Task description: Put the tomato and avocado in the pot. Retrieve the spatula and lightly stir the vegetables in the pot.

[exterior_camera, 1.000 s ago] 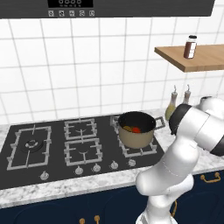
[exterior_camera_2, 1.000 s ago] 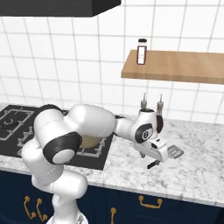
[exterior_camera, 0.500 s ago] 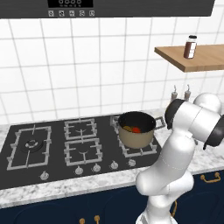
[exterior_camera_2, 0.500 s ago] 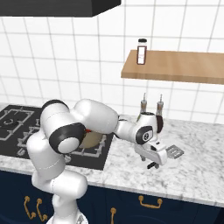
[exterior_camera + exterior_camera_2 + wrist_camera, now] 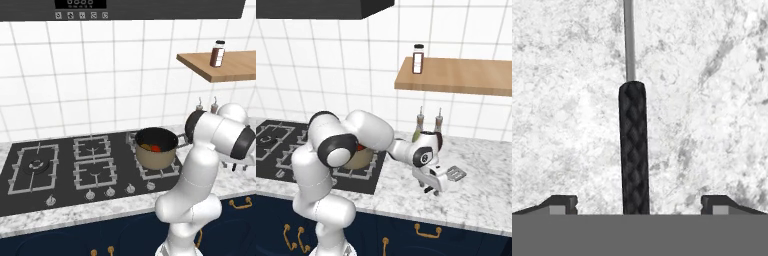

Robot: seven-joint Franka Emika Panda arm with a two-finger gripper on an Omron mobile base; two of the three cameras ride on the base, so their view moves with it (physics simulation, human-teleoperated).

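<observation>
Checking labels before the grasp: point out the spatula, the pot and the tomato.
spatula (image 5: 633, 150), hand view, on the black textured handle.
pot (image 5: 156, 157), left base view, on the beige outer wall.
tomato (image 5: 156, 148), left base view, on its red top inside the pot.

Pot (image 5: 156, 150): round, beige-tan, dark rim, black inside; upright on a hob burner, centre of the left base view. In the right base view only a sliver of its tan wall (image 5: 358, 159) shows, left of centre.

Tomato (image 5: 156, 148): small bright red ball, inside pot, right of middle.

Avocado (image 5: 145, 147): dull yellowish-olive lump, inside pot, just left of tomato.

Spatula (image 5: 633, 145): black textured handle running up the hand view's centre, thin grey shaft continuing to top edge; lies flat on speckled marble. Slotted grey blade (image 5: 455, 173) visible centre-right in the right base view.
</observation>
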